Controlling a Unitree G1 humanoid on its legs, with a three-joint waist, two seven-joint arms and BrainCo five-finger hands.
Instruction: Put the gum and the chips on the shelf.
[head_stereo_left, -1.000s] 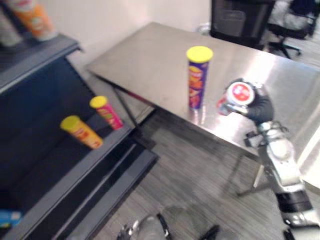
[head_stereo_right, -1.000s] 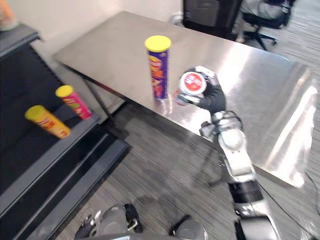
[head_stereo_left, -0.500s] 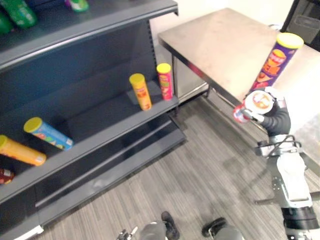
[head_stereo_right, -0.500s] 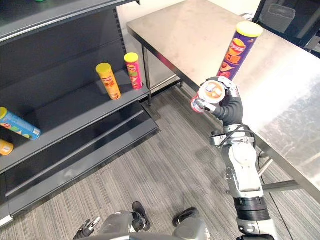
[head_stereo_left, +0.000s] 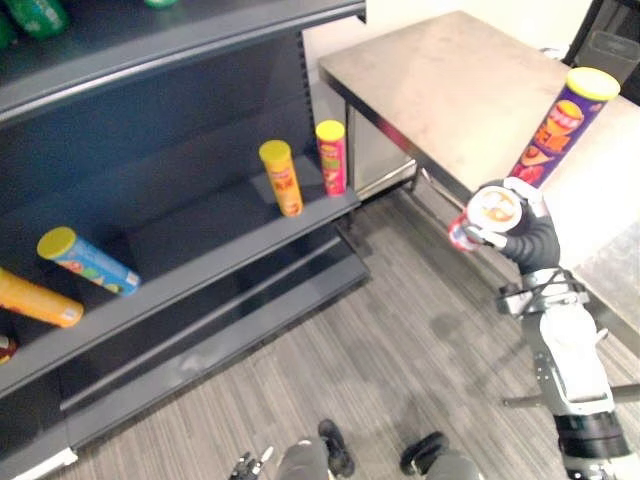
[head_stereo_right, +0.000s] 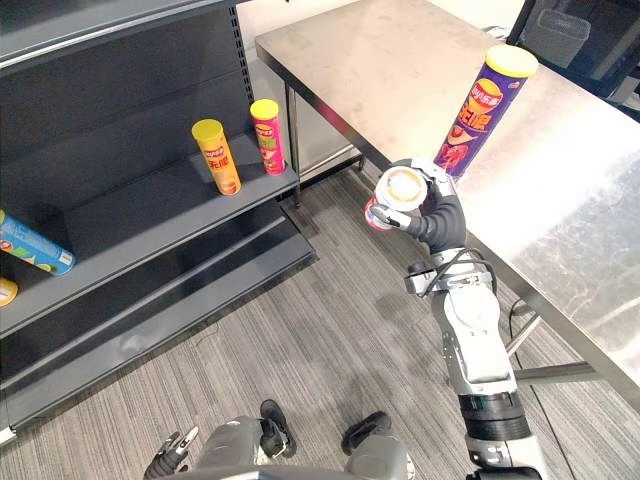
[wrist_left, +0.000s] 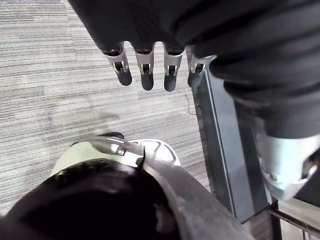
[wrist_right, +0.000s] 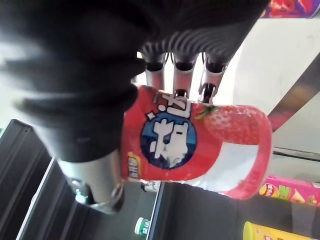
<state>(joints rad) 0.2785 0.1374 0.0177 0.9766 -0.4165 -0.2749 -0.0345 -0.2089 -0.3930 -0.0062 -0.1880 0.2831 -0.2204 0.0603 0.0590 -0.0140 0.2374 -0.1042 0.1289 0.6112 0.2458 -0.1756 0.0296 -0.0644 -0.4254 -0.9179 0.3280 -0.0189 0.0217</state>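
My right hand (head_stereo_left: 532, 238) is shut on the gum, a red tub with a white lid (head_stereo_left: 491, 211), held in the air over the floor between the steel table (head_stereo_left: 450, 90) and the dark shelf (head_stereo_left: 200, 250). Its fingers curl round the red tub (wrist_right: 200, 145) in the right wrist view. The chips, a tall purple can with a yellow lid (head_stereo_left: 560, 125), stand upright near the table's edge just behind that hand. My left hand (wrist_left: 145, 65) hangs low over the floor with straight fingers, holding nothing.
On the shelf's middle board stand a yellow can (head_stereo_left: 281, 177) and a red can (head_stereo_left: 331, 157); a blue can (head_stereo_left: 85, 260) and an orange can (head_stereo_left: 35, 300) stand further left. Bare board lies between them. Grey carpet floor spans between shelf and table.
The view has swung from the table to the shelf. My right hand has carried the gum off the table's edge and a little left, toward the shelf. The chips stand as before.
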